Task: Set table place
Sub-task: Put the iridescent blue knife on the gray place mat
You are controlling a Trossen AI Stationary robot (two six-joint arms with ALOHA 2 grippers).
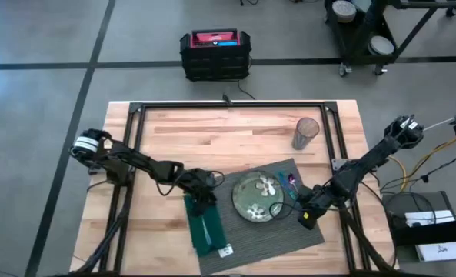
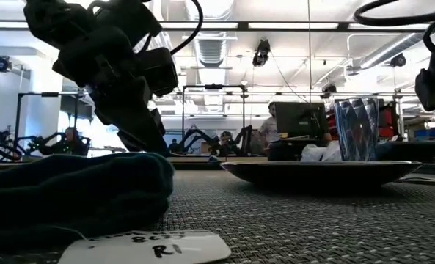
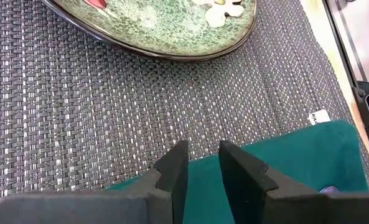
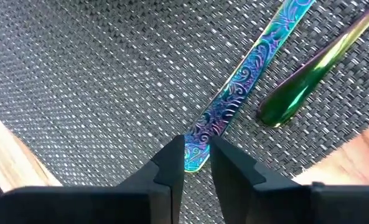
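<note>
The dark grey woven placemat [image 1: 289, 235] lies at the near middle of the wooden table [image 1: 212, 131]. A speckled green plate [image 1: 247, 208] sits on it. A dark green napkin [image 1: 206, 231] lies along the mat's left edge, and my left gripper [image 3: 203, 155] is at the napkin's far end, shut on it. Right of the plate, a blue-patterned utensil [image 4: 246, 81] and a green-gold one [image 4: 296, 93] lie on the mat. My right gripper [image 4: 196, 149] is shut on the blue one's handle end. My left gripper has the napkin's far edge [image 3: 203, 180] between its two fingers, coming slanting from above. Green cloth fills the narrow gap; how many layers cannot be told. The napkin lies on the mat and the table. My right gripper pinches the rounded free end of the blue utensil's handle [image 4: 196, 163] between its two fingertips, coming slanting from above and along the handle. The rest of the utensil lies flat on the mat.
A ribbed glass [image 1: 306, 132] stands on bare wood at the far right. A white tag [image 1: 226, 250] sticks out at the napkin's near end. A black frame rail [image 1: 228, 105] rings the tabletop. A black crate [image 1: 214, 54] stands on the floor beyond.
</note>
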